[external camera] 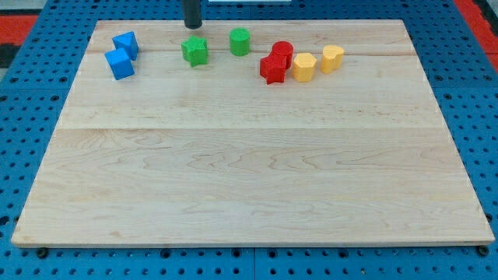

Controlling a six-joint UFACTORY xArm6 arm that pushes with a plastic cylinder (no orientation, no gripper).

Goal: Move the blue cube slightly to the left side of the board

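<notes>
Pale wood makes up the desk (pixel 249 155), a slatted board resting on a blue perforated base (pixel 31 78), with every block gathered near the view's top. The arm carries no fingers at all, only a dark rod, so there is nothing to open or close; the tip (pixel 192 27) stands at the top edge, just above the green star-shaped block (pixel 195 51). Two blue blocks sit at the top left, touching or nearly so: the blue cube (pixel 120 64) lies lower, with a second blue block (pixel 126 44) just above and to its right. The cube is well to the left of the tip and lower. The approach appears not yet made; judging by the layout, the next move calls for bringing the tip to the cube's right face without disturbing its blue neighbour, then a short leftward push.
</notes>
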